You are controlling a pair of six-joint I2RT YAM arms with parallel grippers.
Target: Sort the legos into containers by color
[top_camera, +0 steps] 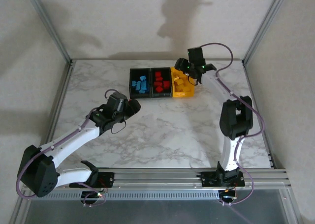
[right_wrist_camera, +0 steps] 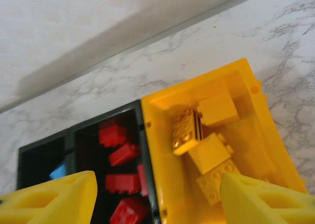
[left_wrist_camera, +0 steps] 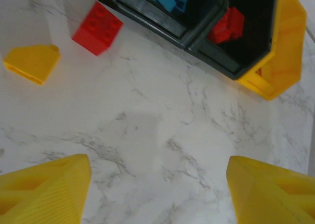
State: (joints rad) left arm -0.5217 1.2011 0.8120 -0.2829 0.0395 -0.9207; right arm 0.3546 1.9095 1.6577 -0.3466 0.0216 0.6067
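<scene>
Spread and empty, the left gripper point(left_wrist_camera: 157, 184) was nearer the stray legos: the red brick point(left_wrist_camera: 97, 28) lay just beyond it, by the near left corner of the containers point(left_wrist_camera: 147, 19), with the yellow piece point(left_wrist_camera: 32, 62) farther left. The right gripper point(right_wrist_camera: 157, 204), also spread, hung over the yellow bin point(right_wrist_camera: 261, 111).

Glossy plastic legos point(right_wrist_camera: 216, 108), matt plastic containers point(right_wrist_camera: 160, 155), smooth marble-look table point(top_camera: 162, 130).
</scene>
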